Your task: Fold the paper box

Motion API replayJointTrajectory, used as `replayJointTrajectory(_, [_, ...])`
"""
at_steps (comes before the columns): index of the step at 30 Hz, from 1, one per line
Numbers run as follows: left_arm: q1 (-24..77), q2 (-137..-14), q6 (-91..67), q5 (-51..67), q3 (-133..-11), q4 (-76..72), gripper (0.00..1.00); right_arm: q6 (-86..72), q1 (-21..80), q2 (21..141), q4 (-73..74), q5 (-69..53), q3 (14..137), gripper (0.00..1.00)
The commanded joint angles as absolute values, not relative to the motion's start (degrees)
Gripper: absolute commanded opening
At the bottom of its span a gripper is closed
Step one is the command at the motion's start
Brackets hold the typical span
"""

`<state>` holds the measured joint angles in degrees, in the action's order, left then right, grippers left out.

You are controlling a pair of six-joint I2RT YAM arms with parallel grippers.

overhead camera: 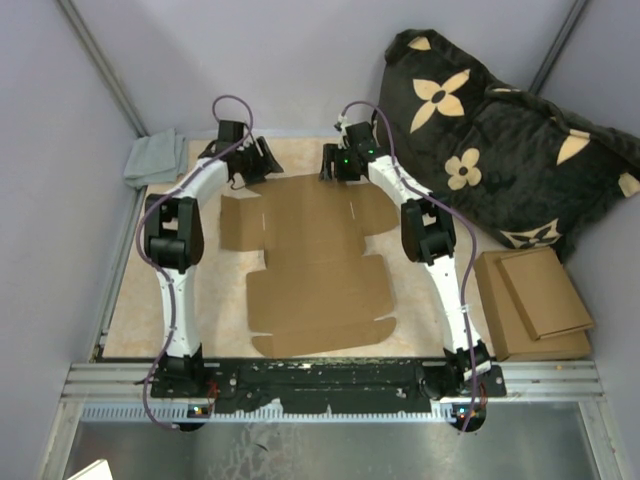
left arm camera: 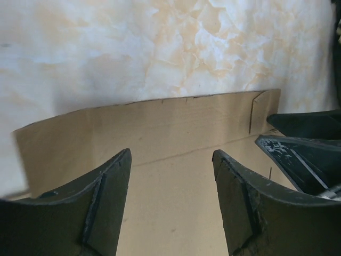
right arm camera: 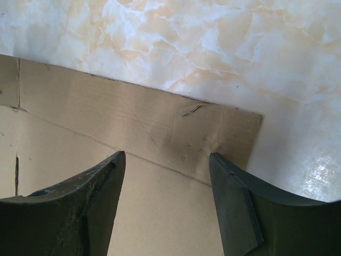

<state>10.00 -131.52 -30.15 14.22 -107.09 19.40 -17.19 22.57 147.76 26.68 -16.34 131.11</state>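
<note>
The paper box lies flat and unfolded on the marble-patterned table, its flaps spread out. My left gripper is open over the box's far left edge. In the left wrist view its fingers straddle the far flap and its crease. My right gripper is open over the far right edge. In the right wrist view its fingers straddle the creased far flap near its corner. Neither gripper holds anything.
A pile of folded brown cardboard boxes lies at the right. A black cushion with beige flowers fills the far right. A grey cloth lies at the far left corner. A metal rail runs along the near edge.
</note>
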Motion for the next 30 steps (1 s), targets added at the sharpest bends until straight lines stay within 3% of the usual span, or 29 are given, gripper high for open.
replayJointTrajectory(1, [7.1,-123.6,-29.0,9.8,-104.2,20.7,0.70,-17.7,22.9,147.9,29.7,-15.1,129.3,0.65])
replayJointTrajectory(11, [3.5,-123.7,-28.6,6.9,-101.1,22.4,0.70,-17.4,22.9,147.7,30.3,-15.0,129.5,0.65])
replayJointTrajectory(30, [6.1,-128.5,-33.1,18.8,-105.5,17.3,0.67,-17.3,22.8,147.4,30.5,-15.6,129.6,0.65])
